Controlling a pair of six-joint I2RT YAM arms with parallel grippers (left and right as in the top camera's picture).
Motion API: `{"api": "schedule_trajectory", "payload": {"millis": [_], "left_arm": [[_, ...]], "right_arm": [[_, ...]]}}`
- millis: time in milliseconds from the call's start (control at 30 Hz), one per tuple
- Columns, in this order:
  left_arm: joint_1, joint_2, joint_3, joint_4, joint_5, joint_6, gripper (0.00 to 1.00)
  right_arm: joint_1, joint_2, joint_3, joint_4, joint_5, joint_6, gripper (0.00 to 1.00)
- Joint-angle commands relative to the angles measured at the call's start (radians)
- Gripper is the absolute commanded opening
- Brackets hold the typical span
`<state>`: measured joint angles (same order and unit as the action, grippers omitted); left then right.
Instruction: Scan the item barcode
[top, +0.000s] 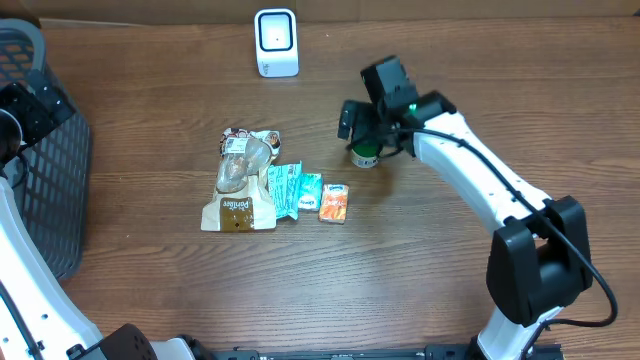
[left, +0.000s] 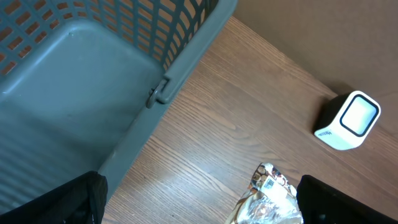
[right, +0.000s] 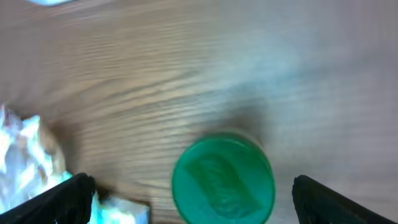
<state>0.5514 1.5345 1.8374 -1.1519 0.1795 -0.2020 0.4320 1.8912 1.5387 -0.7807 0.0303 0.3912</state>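
A white barcode scanner stands upright at the back of the table and shows in the left wrist view as well. A small jar with a green lid stands right of the middle. My right gripper hangs over it, open. In the blurred right wrist view the green lid lies between the wide-spread fingers and touches neither. My left gripper is open and empty beside the basket, far from the jar.
A brown foil snack bag, teal packets and an orange packet lie together mid-table. The grey mesh basket fills the left edge. The bag's top shows between my left fingers.
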Motion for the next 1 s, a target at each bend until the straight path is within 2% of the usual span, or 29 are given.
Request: {"api": "schedule_trajectory", "payload": {"millis": [0, 100, 167, 433, 500, 567, 600, 633, 733, 767, 800, 867, 933, 967], "left_arm": [[-0.002, -0.003, 0.003, 0.003, -0.003, 0.019, 1.0], [-0.002, -0.003, 0.003, 0.003, -0.003, 0.019, 1.0], [-0.002, -0.003, 0.003, 0.003, -0.003, 0.019, 0.99], [-0.002, -0.003, 0.003, 0.003, -0.003, 0.019, 0.99], [-0.002, -0.003, 0.003, 0.003, -0.003, 0.019, 1.0], [-0.002, -0.003, 0.003, 0.003, -0.003, 0.019, 1.0], [-0.002, -0.003, 0.003, 0.003, -0.003, 0.019, 1.0], [-0.002, -0.003, 0.003, 0.003, -0.003, 0.019, 0.99], [-0.002, -0.003, 0.003, 0.003, -0.003, 0.019, 0.99], [-0.002, -0.003, 0.003, 0.003, -0.003, 0.019, 1.0], [-0.002, -0.003, 0.003, 0.003, -0.003, 0.019, 1.0], [-0.002, -0.003, 0.003, 0.003, -0.003, 0.019, 1.0], [-0.002, -0.003, 0.003, 0.003, -0.003, 0.019, 1.0], [-0.002, -0.003, 0.003, 0.003, -0.003, 0.019, 0.99]], "right_arm": [[0.006, 0.007, 0.032, -0.045, -0.05, -0.461, 1.0], [0.003, 0.059, 0.032, -0.082, -0.043, -0.6, 1.0], [0.003, 0.085, 0.032, -0.094, -0.042, -0.64, 1.0], [-0.002, 0.138, 0.032, -0.036, 0.056, -0.692, 0.96], [-0.003, 0.138, 0.032, -0.026, 0.058, -0.692, 0.9], [-0.003, 0.138, 0.032, -0.024, 0.057, -0.677, 0.76], [-0.003, 0.138, 0.032, -0.024, 0.053, -0.664, 0.65], [-0.003, 0.138, 0.032, -0.021, 0.053, -0.643, 0.61], [0.001, 0.138, 0.034, -0.017, 0.02, -0.615, 0.58], [0.001, 0.138, 0.04, -0.017, 0.0, -0.607, 0.54], [0.001, 0.138, 0.047, -0.018, -0.005, -0.577, 0.52], [0.001, 0.136, 0.08, -0.024, -0.006, -0.516, 0.41], [0.001, 0.131, 0.124, -0.033, -0.011, -0.397, 0.33], [0.001, 0.124, 0.171, -0.058, -0.035, -0.25, 0.33]]}}
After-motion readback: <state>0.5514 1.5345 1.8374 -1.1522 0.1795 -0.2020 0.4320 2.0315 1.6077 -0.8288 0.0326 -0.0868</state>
